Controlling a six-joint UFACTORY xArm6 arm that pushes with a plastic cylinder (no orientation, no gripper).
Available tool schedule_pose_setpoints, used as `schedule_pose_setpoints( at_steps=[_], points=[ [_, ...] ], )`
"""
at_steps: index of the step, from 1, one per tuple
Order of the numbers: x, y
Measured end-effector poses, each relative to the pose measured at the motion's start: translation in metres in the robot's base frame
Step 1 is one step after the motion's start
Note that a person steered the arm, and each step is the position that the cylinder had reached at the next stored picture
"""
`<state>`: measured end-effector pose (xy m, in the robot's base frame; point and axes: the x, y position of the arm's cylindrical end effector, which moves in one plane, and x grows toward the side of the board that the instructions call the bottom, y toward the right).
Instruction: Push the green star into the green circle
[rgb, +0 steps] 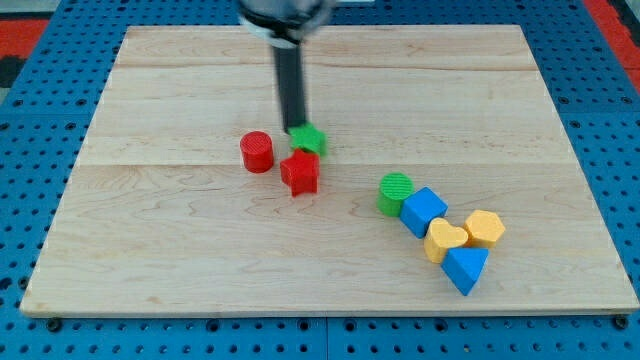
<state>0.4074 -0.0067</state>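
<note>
Pale wooden boards make up the table top (200, 250), set on a blue pegboard (40, 100). No fingers here, nothing to open or grip with: just the dark rod, and my tip (296, 127) sits right against the green star (308, 139) on its upper-left side, seemingly touching. Just below the star, nearly against it, is the red star (300, 172), and the red cylinder (257, 151) stands to the view's left. The green circle (395, 192) lies down and to the view's right, with a blue cube (424, 211) touching it, then a yellow heart (444, 240), a yellow hexagon (485, 228) and a blue triangle (466, 267). To my eye the push wants to run diagonally toward the lower right, kept centred behind the star so it doesn't spin off or drag the red star along.
</note>
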Motion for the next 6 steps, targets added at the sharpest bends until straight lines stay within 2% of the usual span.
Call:
schedule_pose_setpoints(
  at_steps=[1, 2, 3, 4, 5, 6],
  points=[
    [0.024, 0.055],
    [0.027, 0.101],
    [-0.013, 0.081],
    [-0.013, -0.002],
    [0.005, -0.033],
    [0.039, 0.057]
  ],
)
